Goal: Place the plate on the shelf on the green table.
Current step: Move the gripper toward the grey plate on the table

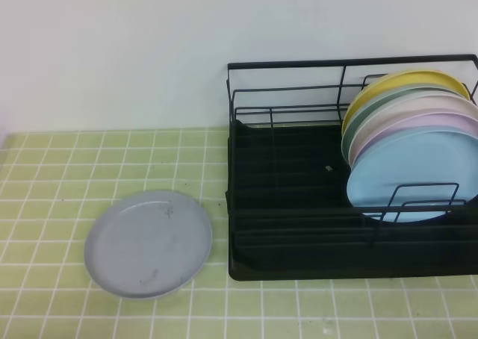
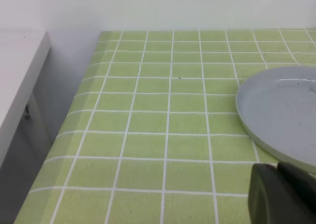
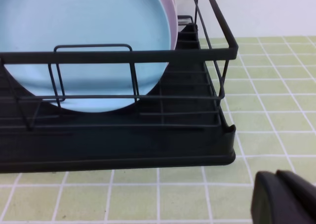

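You are looking at the green table [image 1: 45, 204], a field of small yellow-green tiles with white grout, set against a plain white wall [image 1: 112, 48]. The plate [image 1: 148, 243], pale grey and round, lies flat on the tiles left of the shelf [image 1: 284, 197], near its front left corner but apart from it. The shelf is a black wire rack on a ridged black tray; its left part holds nothing, while a row of coloured plates leans in its right part, a light blue plate [image 1: 407, 178] in front, then a lilac one [image 1: 418, 126], with pink, green and yellow rims behind.

From the high view you see no arm at all. Your left wrist view adds what that one lacks: the table's left edge, with a grey-white cabinet or counter [image 2: 19, 86] beside it, and the plate's rim [image 2: 279, 120] from close by, with small dark specks on its face. Your right wrist view shows the shelf's front right corner [image 3: 217, 150] and the light blue plate [image 3: 89, 41] standing behind the front wire rail.

Each wrist view shows only a dark piece of its own gripper in the lower right corner: left gripper [image 2: 284, 197], right gripper [image 3: 286, 199]. Both sets of fingers are closed, holding nothing and touching neither plate nor shelf.
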